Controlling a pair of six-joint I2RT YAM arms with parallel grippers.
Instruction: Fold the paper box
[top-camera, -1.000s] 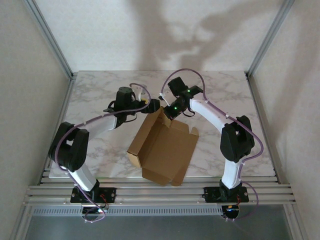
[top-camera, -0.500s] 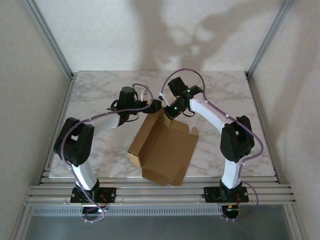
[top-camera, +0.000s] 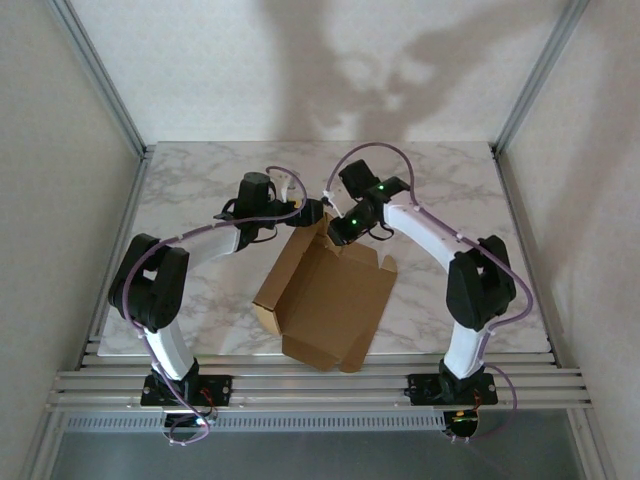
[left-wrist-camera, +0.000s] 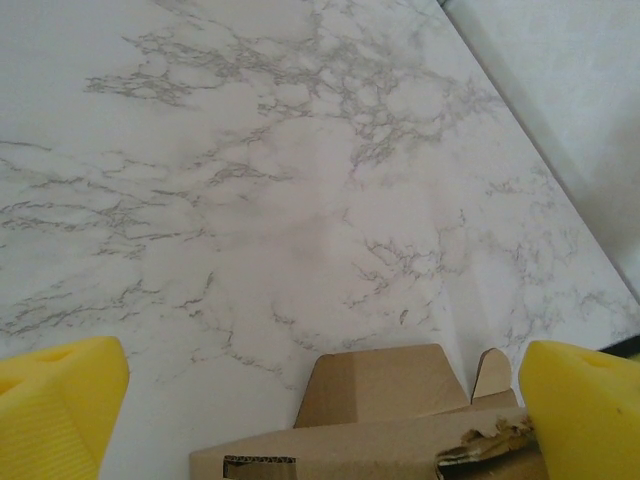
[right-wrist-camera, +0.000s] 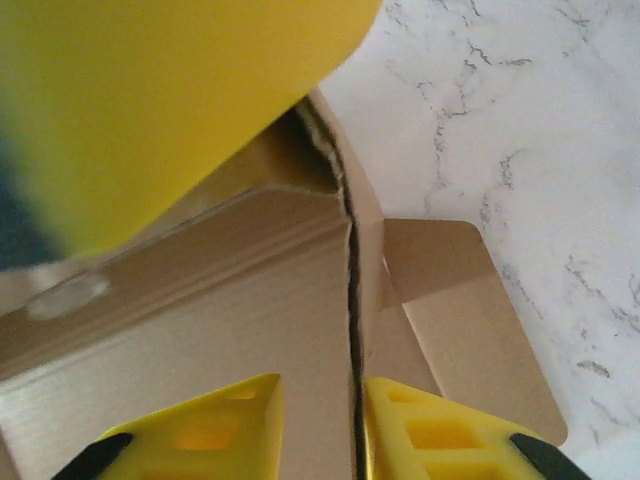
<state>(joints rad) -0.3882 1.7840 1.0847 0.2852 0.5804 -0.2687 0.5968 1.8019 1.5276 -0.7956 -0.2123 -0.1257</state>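
Observation:
The brown paper box (top-camera: 330, 300) lies partly folded mid-table, with its left wall and far wall raised and its flaps spread on the right. My left gripper (top-camera: 308, 212) hovers at the box's far corner. In the left wrist view it (left-wrist-camera: 320, 360) is wide open, and the box's far edge (left-wrist-camera: 380, 400) sits low between its yellow fingers (left-wrist-camera: 60, 400). My right gripper (top-camera: 336, 232) is at that same corner. It (right-wrist-camera: 322, 425) is narrowly open astride a raised wall (right-wrist-camera: 200, 330), whose edge touches the right finger (right-wrist-camera: 440, 430).
The marble table (top-camera: 200, 190) has bare room to the left, behind and to the right of the box. A rounded flap (right-wrist-camera: 470, 320) lies flat on the table beside the right gripper. Frame posts and white walls close in the table.
The left arm's elbow has drawn in toward the table while its gripper stayed at the far corner. The right arm shifted slightly. The box has not moved.

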